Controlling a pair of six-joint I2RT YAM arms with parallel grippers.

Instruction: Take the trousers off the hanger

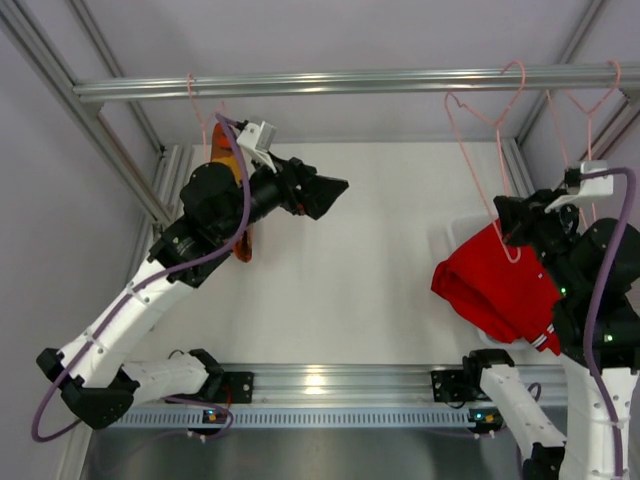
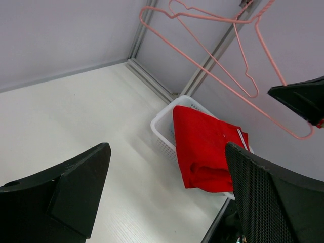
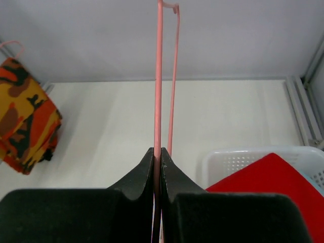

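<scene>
The right gripper (image 3: pixel 157 163) has its two black fingers pressed together on the thin pink wire of a hanger (image 3: pixel 159 76), which looks bare. The red trousers (image 2: pixel 202 147), soft and loosely folded, lie over the rim of a white perforated plastic basket (image 2: pixel 161 125), so I judge this pair is off. The left gripper (image 1: pixel 330 192) is spread wide and holds nothing. Behind its arm hang the orange-yellow trousers (image 3: pixel 25 121) with dark patches. The next move probably calls for sliding the bare hanger along the rail and letting it go.
</scene>
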